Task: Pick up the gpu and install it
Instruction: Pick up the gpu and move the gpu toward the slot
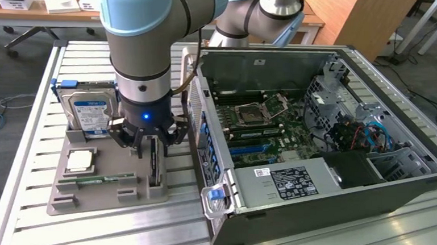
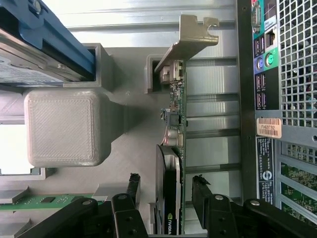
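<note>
The pick-up step is judged to be in hand, with nothing grasped yet. The pincer (image 1: 147, 145) is spread wide and held astride the gpu (image 2: 171, 139), which is stood on edge in a grey holder (image 1: 100, 198) just beside the computer case (image 1: 397, 184), outside its rear panel. The fingers (image 2: 200, 193) are placed 1 at each face, apparently apart from it. A secure grasp is judged to call for closing squarely on both faces.
</note>
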Motion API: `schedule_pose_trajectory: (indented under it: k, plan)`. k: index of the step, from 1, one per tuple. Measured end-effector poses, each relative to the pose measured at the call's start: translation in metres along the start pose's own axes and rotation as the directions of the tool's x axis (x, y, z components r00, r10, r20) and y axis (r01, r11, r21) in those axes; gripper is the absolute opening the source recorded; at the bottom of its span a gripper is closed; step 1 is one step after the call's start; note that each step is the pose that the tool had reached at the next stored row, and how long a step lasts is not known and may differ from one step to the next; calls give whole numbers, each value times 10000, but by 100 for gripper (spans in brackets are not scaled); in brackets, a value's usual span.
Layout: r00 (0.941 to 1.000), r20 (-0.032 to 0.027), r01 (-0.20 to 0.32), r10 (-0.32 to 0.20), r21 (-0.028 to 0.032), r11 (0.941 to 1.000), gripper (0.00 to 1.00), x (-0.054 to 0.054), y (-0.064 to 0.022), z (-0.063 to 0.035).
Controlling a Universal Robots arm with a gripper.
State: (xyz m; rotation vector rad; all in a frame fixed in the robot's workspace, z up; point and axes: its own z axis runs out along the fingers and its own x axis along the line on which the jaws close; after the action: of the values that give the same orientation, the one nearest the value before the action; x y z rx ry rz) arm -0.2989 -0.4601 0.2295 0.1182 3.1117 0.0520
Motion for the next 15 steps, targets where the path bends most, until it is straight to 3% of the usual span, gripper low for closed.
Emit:
schedule_pose_trajectory:
  k: [15]
  plan:
    - [10000, -1, 0, 0, 0, 10000, 53, 0, 0, 0]
